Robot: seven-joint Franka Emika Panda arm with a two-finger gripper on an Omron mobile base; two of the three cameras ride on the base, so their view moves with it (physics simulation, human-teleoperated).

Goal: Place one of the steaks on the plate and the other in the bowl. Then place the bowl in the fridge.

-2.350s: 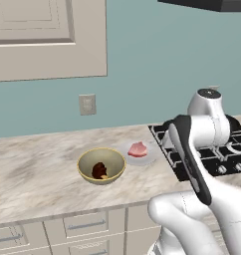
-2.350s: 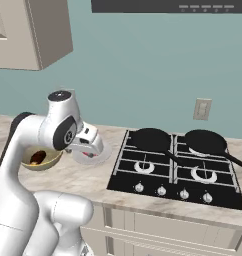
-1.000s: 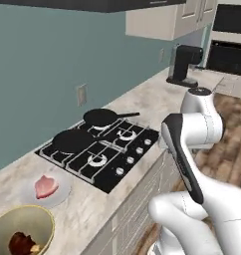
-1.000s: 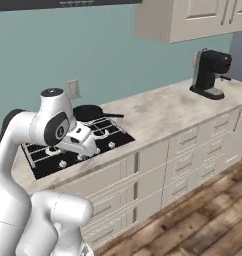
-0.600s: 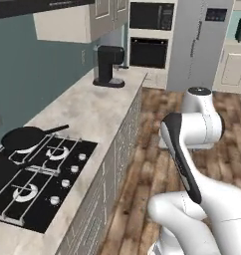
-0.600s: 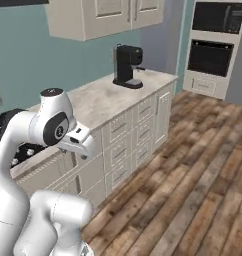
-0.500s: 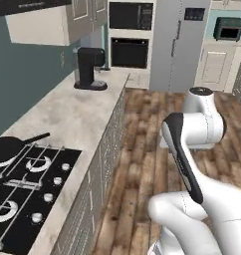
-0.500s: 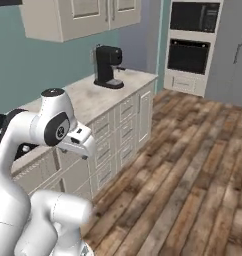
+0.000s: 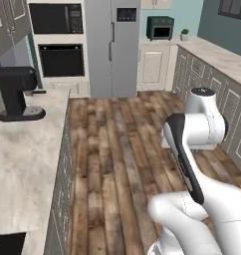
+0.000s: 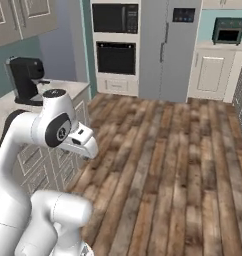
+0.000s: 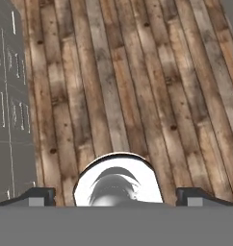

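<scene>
Swinging away from the stove table, the base now faces the fridge across the wooden floor, yet the jaws stand wide apart holding nothing, so the bowl with its steak seems left on the table behind.

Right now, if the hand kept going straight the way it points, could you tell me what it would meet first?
Most likely the wooden floor: the hand is open, holds nothing, and looks down at bare planks. Grey cabinet fronts lie off to one side of that line. How far off the floor lies is unclear.
</scene>
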